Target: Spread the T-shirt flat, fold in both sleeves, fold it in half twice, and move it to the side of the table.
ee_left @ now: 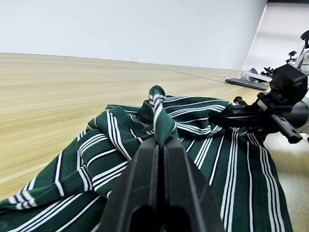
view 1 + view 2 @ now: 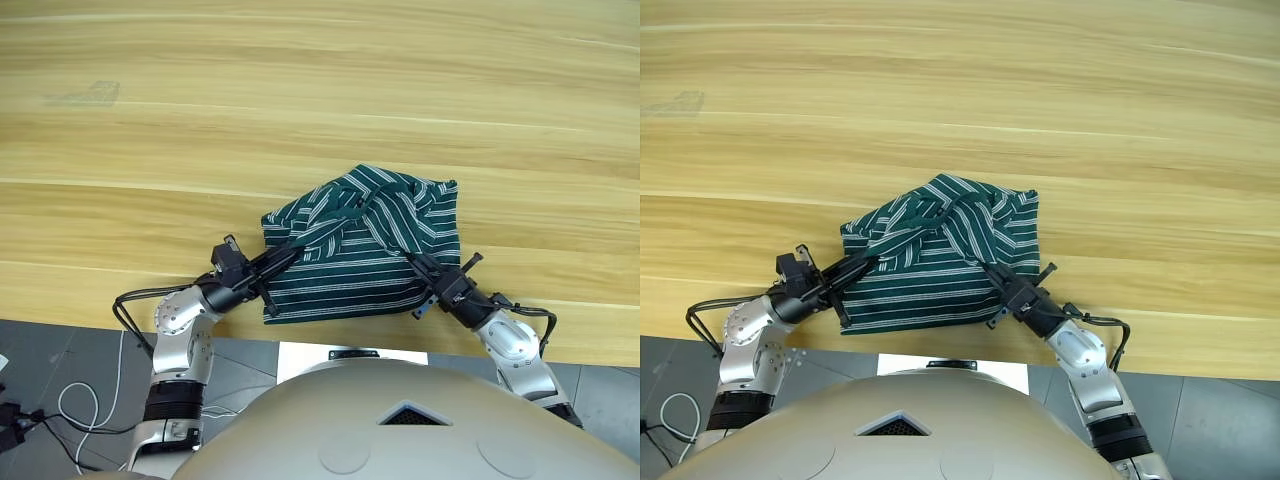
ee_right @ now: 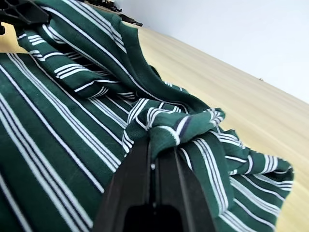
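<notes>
While the T-shirt (image 2: 350, 280) lies bunched, step: I spread it.
Jaws: left gripper (image 1: 158, 141) and right gripper (image 3: 154, 145) clamped on folds.
Next: pull apart, I judge.

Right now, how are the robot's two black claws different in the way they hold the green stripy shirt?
The left black two-finger gripper pinches a thin upright ridge of the green white-striped T-shirt at its left side; the right black two-finger gripper pinches a fatter bunched lump at its right side. Both are shut on the cloth.
</notes>
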`<state>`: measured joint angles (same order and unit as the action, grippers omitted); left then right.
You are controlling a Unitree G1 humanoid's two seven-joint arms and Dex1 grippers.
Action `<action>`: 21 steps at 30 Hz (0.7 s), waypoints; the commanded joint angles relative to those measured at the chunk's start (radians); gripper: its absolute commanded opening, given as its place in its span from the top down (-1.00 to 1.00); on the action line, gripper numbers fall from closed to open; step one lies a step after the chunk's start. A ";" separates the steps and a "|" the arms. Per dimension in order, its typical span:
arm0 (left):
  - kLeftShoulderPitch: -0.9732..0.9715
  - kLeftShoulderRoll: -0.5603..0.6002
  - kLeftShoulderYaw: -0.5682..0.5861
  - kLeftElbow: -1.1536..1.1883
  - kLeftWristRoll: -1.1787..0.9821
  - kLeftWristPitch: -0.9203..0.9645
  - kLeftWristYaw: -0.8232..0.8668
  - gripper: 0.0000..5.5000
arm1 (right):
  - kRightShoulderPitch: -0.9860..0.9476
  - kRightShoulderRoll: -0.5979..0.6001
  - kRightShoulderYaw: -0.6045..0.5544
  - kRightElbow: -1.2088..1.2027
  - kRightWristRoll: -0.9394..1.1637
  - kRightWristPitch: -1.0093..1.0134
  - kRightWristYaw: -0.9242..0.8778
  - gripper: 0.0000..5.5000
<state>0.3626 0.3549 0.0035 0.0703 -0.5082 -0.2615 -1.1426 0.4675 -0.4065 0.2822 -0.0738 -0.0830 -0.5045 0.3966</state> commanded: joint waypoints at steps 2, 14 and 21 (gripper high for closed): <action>-0.017 0.005 0.023 0.000 0.002 -0.007 0.016 1.00 | 0.003 -0.022 -0.029 -0.041 0.007 0.004 0.009 0.99; -0.207 -0.002 0.061 0.123 0.048 -0.067 0.064 1.00 | -0.230 -0.093 -0.158 0.123 0.041 -0.062 0.057 0.99; -0.115 0.020 0.078 0.012 -0.018 -0.060 0.010 1.00 | -0.137 -0.140 -0.147 0.060 0.176 -0.102 0.175 0.99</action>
<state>0.1986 0.3488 0.0711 0.1388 -0.4968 -0.3276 -1.0996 0.2645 -0.4942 0.1257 0.0355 0.0246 -0.5902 0.4990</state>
